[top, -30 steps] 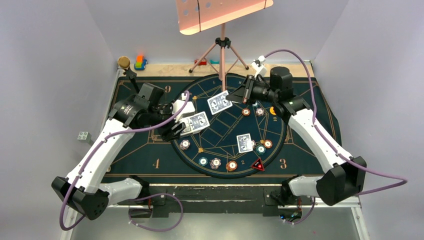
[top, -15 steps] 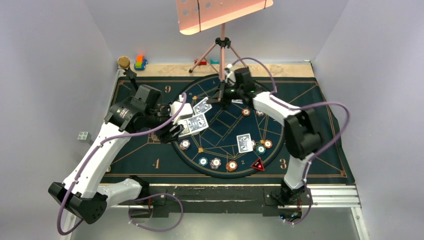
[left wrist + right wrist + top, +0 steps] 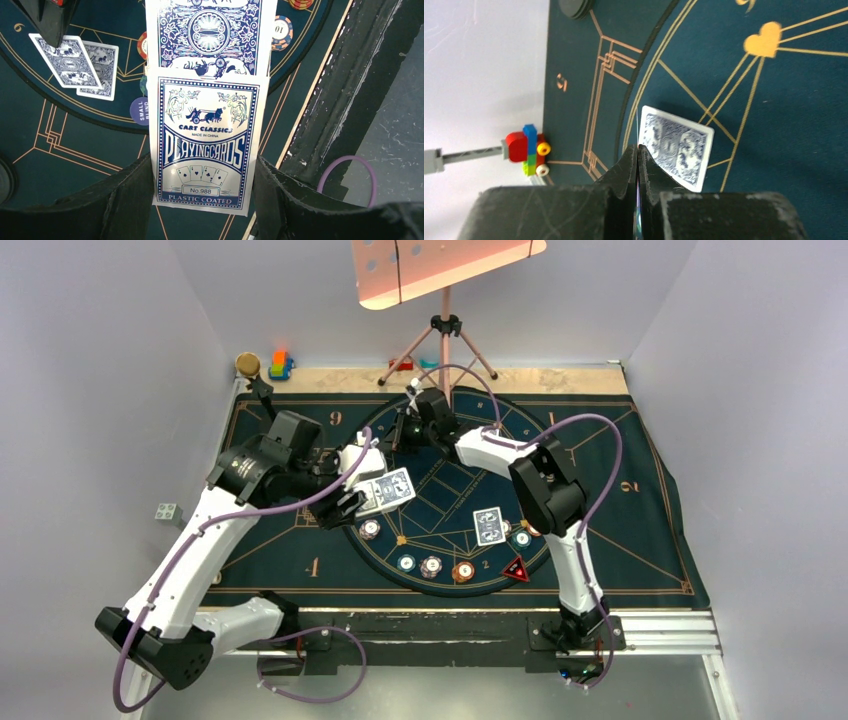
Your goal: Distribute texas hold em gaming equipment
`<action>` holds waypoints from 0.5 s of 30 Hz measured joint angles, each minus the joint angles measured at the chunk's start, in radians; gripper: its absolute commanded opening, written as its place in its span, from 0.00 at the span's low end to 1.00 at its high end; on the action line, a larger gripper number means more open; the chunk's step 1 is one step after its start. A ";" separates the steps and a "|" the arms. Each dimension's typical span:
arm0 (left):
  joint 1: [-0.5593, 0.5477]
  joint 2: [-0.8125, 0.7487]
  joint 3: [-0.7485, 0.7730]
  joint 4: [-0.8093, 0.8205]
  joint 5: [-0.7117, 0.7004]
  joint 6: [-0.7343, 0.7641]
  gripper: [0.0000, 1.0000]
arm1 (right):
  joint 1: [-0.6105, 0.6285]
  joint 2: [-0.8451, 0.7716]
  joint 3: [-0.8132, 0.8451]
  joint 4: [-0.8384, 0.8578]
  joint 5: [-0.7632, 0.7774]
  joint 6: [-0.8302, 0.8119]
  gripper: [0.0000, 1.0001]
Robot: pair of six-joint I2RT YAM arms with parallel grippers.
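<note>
Across the dark mat (image 3: pixel 620 530), dealing looks to be the step in hand. At the left of the round field the left gripper (image 3: pixel 352 502) is clamped on the blue card box (image 3: pixel 205 150), with more blue-backed cards fanning out of its far end. At the far left of the field the right gripper (image 3: pixel 638 155) is pinched tight on a single card (image 3: pixel 64 62), held low beside a dealt card (image 3: pixel 676 147) that lies flat on the mat. Another card (image 3: pixel 489 525) lies near right, chips (image 3: pixel 431 565) ring the near edge, and the red triangular marker (image 3: pixel 516 569) sits near right. My judgement: next, lower the pinched card flat, part the fingers to drop it beside its partner, then reach to the box for another
</note>
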 measured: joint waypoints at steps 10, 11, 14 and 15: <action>0.000 -0.012 0.000 -0.006 0.000 0.000 0.00 | 0.004 0.058 0.038 -0.037 0.114 -0.007 0.51; 0.000 -0.012 0.000 -0.006 0.000 0.000 0.00 | 0.004 0.058 0.039 -0.043 0.122 -0.013 0.53; 0.000 -0.012 0.000 -0.006 0.000 0.000 0.00 | 0.004 0.053 0.039 -0.081 0.149 -0.034 0.59; 0.000 -0.012 0.000 -0.007 0.000 0.000 0.00 | 0.004 0.047 0.037 -0.096 0.161 -0.042 0.60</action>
